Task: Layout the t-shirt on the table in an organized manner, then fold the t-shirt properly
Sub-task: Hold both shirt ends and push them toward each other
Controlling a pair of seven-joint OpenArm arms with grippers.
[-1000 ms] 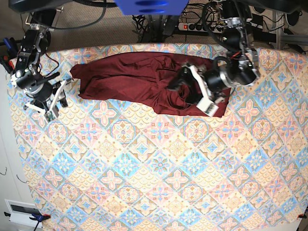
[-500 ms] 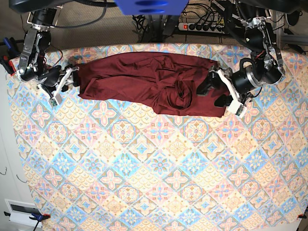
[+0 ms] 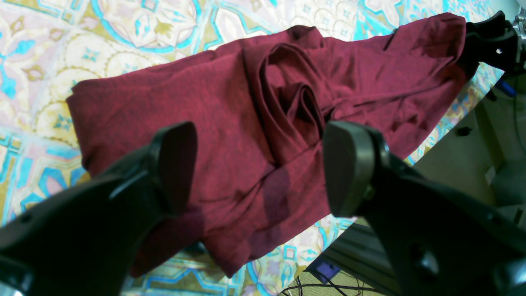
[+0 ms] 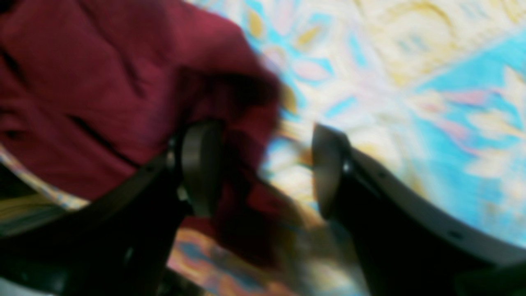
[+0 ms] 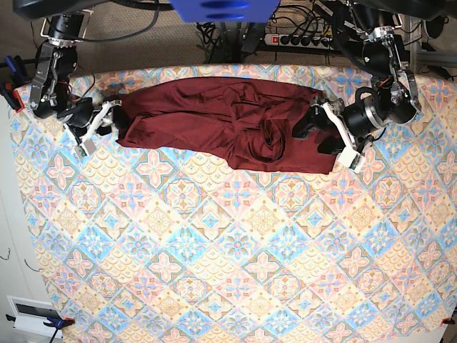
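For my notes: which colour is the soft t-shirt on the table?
The soft jersey t-shirt is plain dark maroon, without print; the base view shows it best.

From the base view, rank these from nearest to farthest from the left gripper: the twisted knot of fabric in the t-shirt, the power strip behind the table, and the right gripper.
Measured from the left gripper, at the t-shirt's end on the view's right:
1. Twisted knot of fabric: just beside it, toward the shirt's middle.
2. Power strip: off the table, behind its far edge.
3. Right gripper: at the shirt's opposite end, on the view's left.

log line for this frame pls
shirt: bunched, far table edge | left gripper: open, at its end | right gripper: open, opposite end | nothing held
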